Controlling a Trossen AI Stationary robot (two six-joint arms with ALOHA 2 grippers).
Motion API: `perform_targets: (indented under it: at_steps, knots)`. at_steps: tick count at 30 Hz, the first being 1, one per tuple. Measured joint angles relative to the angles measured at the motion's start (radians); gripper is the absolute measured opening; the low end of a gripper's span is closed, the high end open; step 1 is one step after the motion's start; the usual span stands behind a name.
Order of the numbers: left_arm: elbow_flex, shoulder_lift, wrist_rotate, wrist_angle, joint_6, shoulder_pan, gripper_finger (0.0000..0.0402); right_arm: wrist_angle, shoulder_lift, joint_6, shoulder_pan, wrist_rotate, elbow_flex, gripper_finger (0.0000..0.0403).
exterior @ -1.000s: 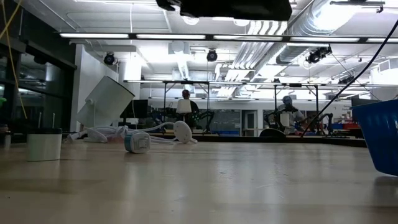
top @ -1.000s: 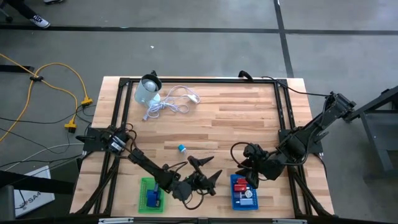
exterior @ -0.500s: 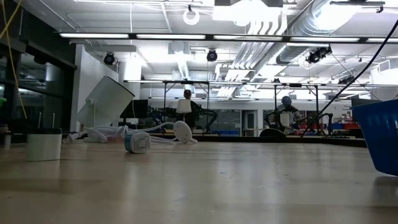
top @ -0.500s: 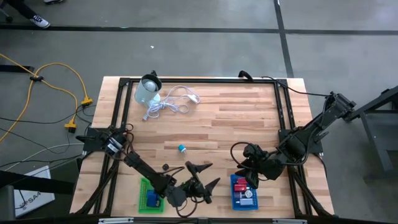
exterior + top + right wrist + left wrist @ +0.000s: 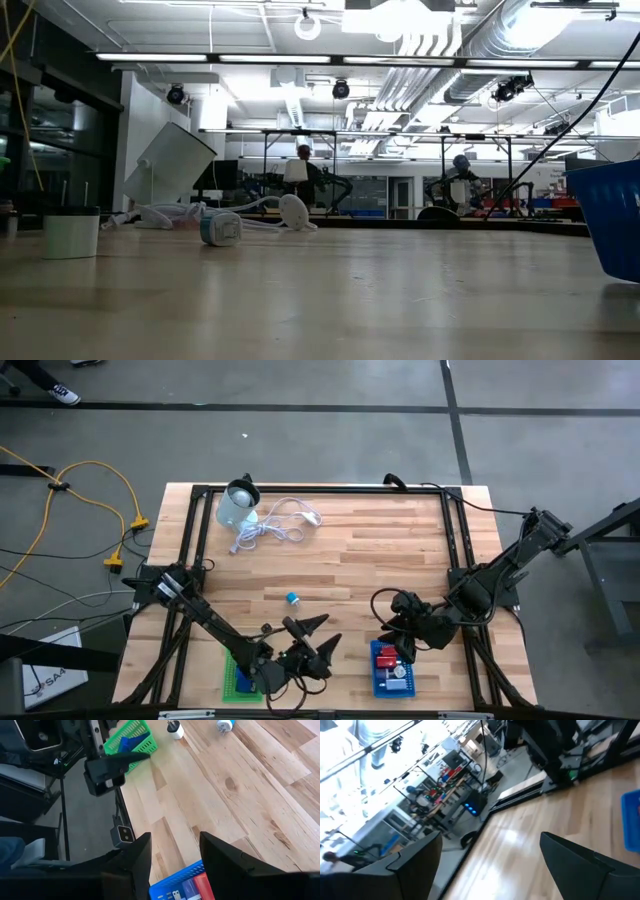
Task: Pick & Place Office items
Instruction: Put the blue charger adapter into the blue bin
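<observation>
- The wooden surface (image 5: pixel 390 550) is carrying everything, with two bins sitting along its near edge: a green basket (image 5: pixel 236 675) on the left arm's side and a blue basket (image 5: pixel 392 670) on the right arm's side.
- The left gripper (image 5: pixel 315 634) is hovering between the two baskets with its jaws standing wide apart and holding nothing.
- The right gripper (image 5: pixel 397 622) is hanging well above the blue basket's far rim; its jaws are showing a narrow gap in the right wrist view, with nothing between them.
- Two loose office items are lying out on the surface: a small black-and-white round piece (image 5: pixel 266 629) just beside the left gripper, toward the green basket, and a small blue-and-white piece (image 5: pixel 292 598) a little farther out toward the middle of the surface.
- Judging by position, the left arm is much the nearer to both; either piece is too small to show a long axis.
- No brand, label or writing is readable on any item.
</observation>
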Motion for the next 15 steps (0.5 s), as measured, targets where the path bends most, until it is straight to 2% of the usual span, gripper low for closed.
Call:
perform_targets:
  at_steps: [6, 15]
  knots:
    - [0.0, -0.004, -0.012, 0.003, 0.094, -0.018, 0.0328, 0.0, 0.0, 0.0, 0.0, 0.0, 0.0, 0.0153]
    - [0.0, -0.001, -0.036, -0.028, -0.041, -0.038, 0.0328, 0.0, 0.0, 0.0, 0.0, 0.0, 0.0, 0.0153]
